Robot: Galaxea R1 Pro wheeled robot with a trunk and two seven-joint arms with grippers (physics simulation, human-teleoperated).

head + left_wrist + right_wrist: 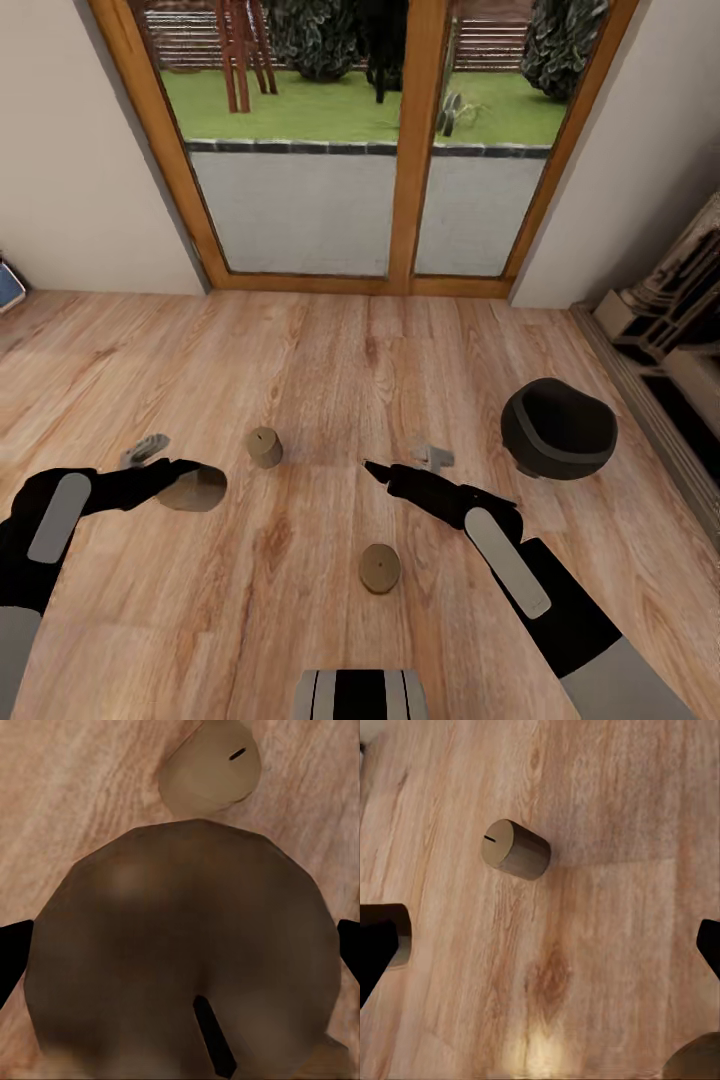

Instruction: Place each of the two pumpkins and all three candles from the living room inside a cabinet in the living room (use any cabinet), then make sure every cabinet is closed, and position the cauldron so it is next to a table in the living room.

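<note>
My left gripper [195,487] is shut on a beige-tan candle [203,492], held just above the wooden floor; in the left wrist view this candle [180,945] sits between the fingers [11,952]. A second candle [264,447] [214,769] stands on the floor just beyond it. A third candle [380,568] lies nearer my base. My right gripper [378,470] is open and empty, pointing toward the second candle [516,849]. The black cauldron [558,428] sits on the floor to the right. Pumpkins, cabinet and table are out of view.
Wood-framed glass doors [408,150] close off the far wall. A dark-and-grey fireplace stands along the right wall. A blue object [8,285] pokes in at the left edge. Open plank floor lies between the candles and the doors.
</note>
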